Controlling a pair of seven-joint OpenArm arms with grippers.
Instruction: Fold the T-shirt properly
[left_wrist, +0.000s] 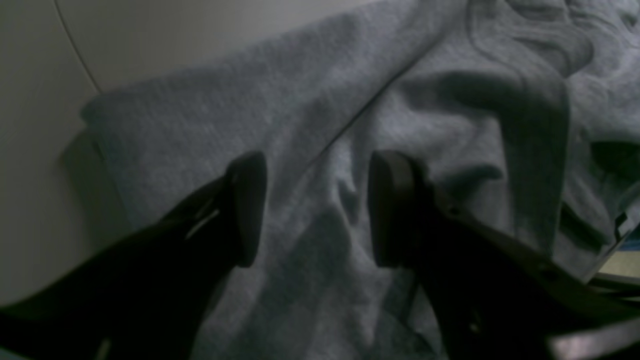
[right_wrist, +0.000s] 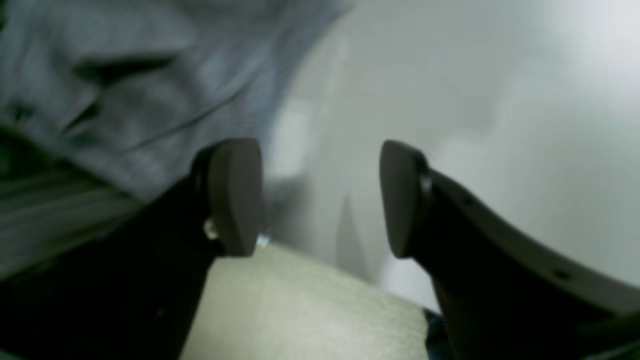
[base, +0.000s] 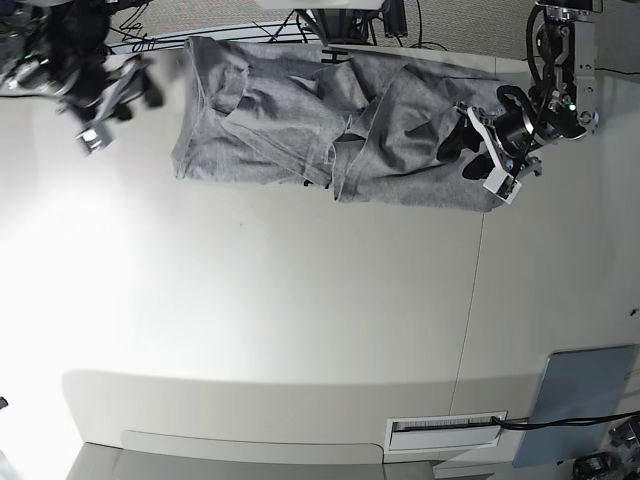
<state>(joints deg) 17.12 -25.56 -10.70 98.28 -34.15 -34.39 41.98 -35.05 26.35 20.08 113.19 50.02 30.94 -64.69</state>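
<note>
The heather-grey T-shirt (base: 330, 130) lies crumpled and partly folded over itself along the far edge of the white table (base: 300, 300). No lettering shows. My left gripper (base: 463, 150) is open just above the shirt's right end. In the left wrist view its jaws (left_wrist: 317, 210) stand apart over wrinkled grey cloth (left_wrist: 310, 125), holding nothing. My right gripper (base: 130, 92) is blurred, off the shirt's left end and apart from it. In the right wrist view it (right_wrist: 320, 200) is open and empty, with the shirt (right_wrist: 100, 90) at upper left.
A grey-blue pad (base: 580, 400) lies at the table's near right corner, next to a white labelled strip (base: 445, 430). Cables and arm bases (base: 340, 15) sit behind the shirt. A seam (base: 470, 300) runs across the table. A pale surface (right_wrist: 300, 310) shows below the right gripper.
</note>
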